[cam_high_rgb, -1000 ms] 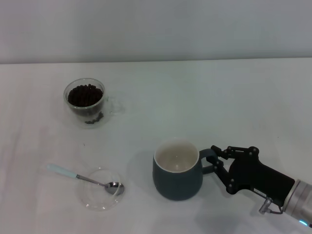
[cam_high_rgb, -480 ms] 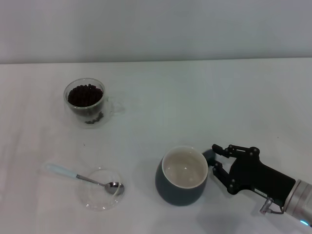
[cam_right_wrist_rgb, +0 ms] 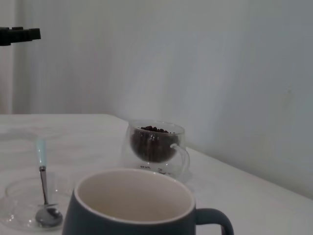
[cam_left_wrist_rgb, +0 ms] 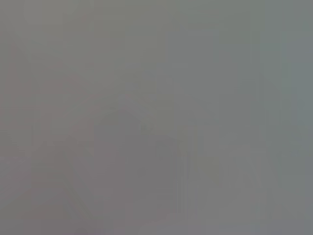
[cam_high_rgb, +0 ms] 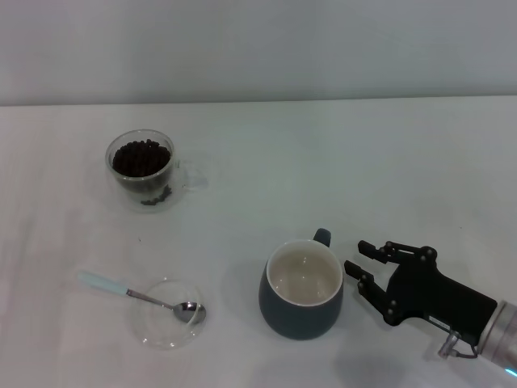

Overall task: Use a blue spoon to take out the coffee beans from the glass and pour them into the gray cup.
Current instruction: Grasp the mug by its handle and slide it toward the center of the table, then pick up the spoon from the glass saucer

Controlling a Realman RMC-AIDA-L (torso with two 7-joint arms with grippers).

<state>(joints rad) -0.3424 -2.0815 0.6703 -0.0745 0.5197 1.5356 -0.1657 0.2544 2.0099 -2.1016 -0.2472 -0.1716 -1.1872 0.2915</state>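
Down near the front left of the table (cam_high_rgb: 339,162), the spoon (cam_high_rgb: 141,296) lies untouched, its metal bowl resting inside a flat clear saucer (cam_high_rgb: 168,323) and its pale blue handle sticking out over the saucer's rim toward the left. Farther back on the left stands the glass (cam_high_rgb: 144,168), upright, with a heap of dark beans (cam_high_rgb: 140,157) in its inner wall and its clear handle pointing right; a few beans seem to lie at its base, though whether inside or outside the glass is hard to tell. The cup (cam_high_rgb: 301,289) sits upright toward the front, right of the saucer and well apart from the glass, its cream inside bare and its handle turned toward the back. Just beside the cup on its right is the right gripper (cam_high_rgb: 361,260), black fingers spread apart and holding nothing, with a narrow gap between fingertips and cup wall. From the right wrist view the cup (cam_right_wrist_rgb: 142,210) fills the foreground, with the glass (cam_right_wrist_rgb: 154,147) and its beans (cam_right_wrist_rgb: 152,142) beyond it and the spoon (cam_right_wrist_rgb: 44,186) in the saucer (cam_right_wrist_rgb: 19,203) off to one side. No left gripper shows in the head view, and the left wrist view is a featureless grey.
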